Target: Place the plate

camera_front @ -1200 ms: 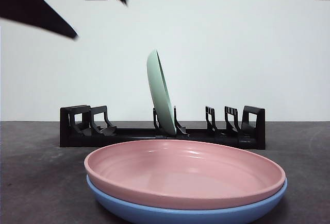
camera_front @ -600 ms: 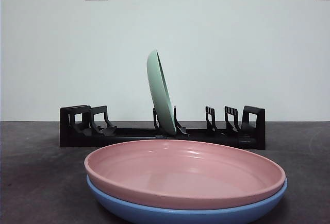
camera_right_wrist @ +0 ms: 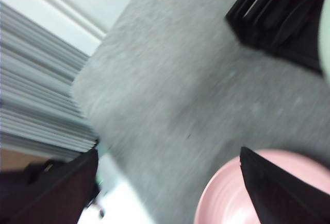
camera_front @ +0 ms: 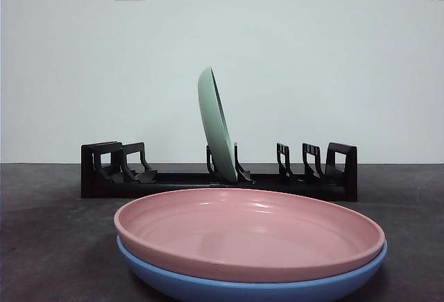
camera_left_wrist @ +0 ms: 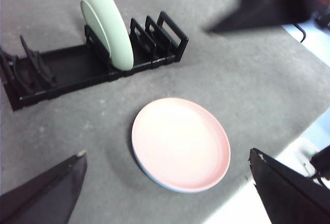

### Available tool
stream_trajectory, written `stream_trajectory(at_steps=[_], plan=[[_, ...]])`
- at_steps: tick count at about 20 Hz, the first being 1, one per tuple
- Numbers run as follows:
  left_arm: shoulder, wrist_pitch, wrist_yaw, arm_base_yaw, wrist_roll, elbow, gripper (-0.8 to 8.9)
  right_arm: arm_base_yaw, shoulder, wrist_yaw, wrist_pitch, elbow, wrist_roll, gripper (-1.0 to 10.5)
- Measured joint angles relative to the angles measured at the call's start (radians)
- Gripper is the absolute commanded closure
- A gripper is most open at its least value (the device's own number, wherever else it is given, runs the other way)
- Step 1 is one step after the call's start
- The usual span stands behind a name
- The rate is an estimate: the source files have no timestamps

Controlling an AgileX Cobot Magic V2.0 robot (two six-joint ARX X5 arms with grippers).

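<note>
On the table, one plate racked, two still stacked flat in front.

Green plate (camera_front: 216, 123) stands on edge, leaning slightly, in a middle slot of the black rack (camera_front: 111, 170); slots either side show vacant. Pink plate (camera_front: 250, 231) lies flat on the blue plate (camera_front: 173, 281), near the rack but apart from it, ungrasped. Left gripper (camera_left_wrist: 165, 188) hangs high over the table, jaws spread wide, holding nothing. Right gripper (camera_right_wrist: 170, 183) also spread and holding nothing, its view blurred, pink plate's rim just past one jaw. Front view shows only a dark tip at the top edge. Judgement: one placement done; pink plate likely next, pickup not yet begun.
</note>
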Motion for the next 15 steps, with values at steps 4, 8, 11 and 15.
stream_trajectory(at_steps=[4, 8, 11, 15], plan=[[-0.005, -0.012, 0.000, 0.000, -0.002, 0.000, 3.16, -0.064, 0.237, 0.000, 0.013, 0.233, -0.058, 5.1], [-0.005, -0.019, 0.000, 0.000, -0.009, 0.000, 3.16, -0.128, 0.399, -0.010, 0.031, 0.394, -0.081, 5.1], [-0.005, -0.022, 0.001, 0.000, -0.010, 0.000, 3.16, -0.166, 0.474, -0.027, 0.047, 0.434, -0.082, 5.1], [-0.006, -0.023, 0.003, 0.000, -0.013, 0.000, 3.17, -0.191, 0.552, -0.098, 0.093, 0.435, -0.082, 5.3]])
